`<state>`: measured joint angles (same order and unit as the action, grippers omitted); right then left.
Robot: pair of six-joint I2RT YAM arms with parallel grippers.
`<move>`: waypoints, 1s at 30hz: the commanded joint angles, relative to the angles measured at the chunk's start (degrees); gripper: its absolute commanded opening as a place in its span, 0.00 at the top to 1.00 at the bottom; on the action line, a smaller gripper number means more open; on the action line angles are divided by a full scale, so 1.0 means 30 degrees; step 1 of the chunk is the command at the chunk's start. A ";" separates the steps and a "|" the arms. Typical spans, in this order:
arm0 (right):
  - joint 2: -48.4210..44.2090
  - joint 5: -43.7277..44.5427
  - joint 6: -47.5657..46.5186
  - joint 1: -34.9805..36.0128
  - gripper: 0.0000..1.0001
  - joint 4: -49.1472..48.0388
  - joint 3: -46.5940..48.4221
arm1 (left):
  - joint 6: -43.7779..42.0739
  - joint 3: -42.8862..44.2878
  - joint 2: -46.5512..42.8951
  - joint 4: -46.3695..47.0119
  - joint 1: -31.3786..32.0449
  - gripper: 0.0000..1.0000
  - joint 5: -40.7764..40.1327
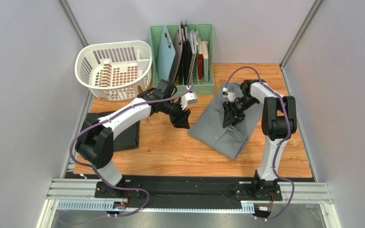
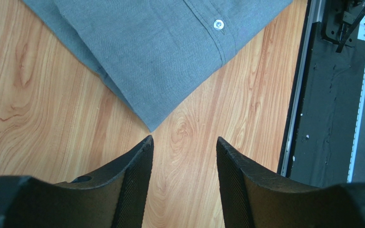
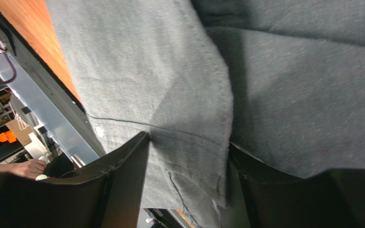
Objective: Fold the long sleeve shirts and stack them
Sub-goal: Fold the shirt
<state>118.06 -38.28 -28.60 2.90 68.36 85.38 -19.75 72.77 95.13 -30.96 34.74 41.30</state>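
Observation:
The plain grey shirt [image 1: 220, 126] lies folded on the wooden table right of centre. The dark charcoal shirt [image 1: 125, 135] lies folded at the left, partly hidden under my left arm. My left gripper [image 1: 182, 119] hovers open and empty over bare wood just left of the grey shirt. In the left wrist view, the left gripper [image 2: 184, 145] points at a corner of the grey shirt [image 2: 160, 52]. My right gripper [image 1: 229, 114] is down on the grey shirt. In the right wrist view, the right gripper [image 3: 189, 142] is spread, with a flap of the grey shirt [image 3: 146, 61] between its fingers; one finger sits under a cloth layer.
A white laundry basket [image 1: 115, 66] stands at the back left. A green file rack [image 1: 182, 52] with folders stands at the back centre. A black rail [image 1: 189, 190] runs along the table's near edge. Walls close in both sides.

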 commanded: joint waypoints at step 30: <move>0.2714 0.3034 -0.3446 -0.1552 1.00 0.1941 0.6283 | 0.0370 0.0820 0.0457 0.0388 -0.0008 0.46 0.0588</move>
<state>124.36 -31.57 -38.46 -2.48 76.36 100.84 -19.79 72.62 95.50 -30.83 34.74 41.32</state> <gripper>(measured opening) 0.010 0.539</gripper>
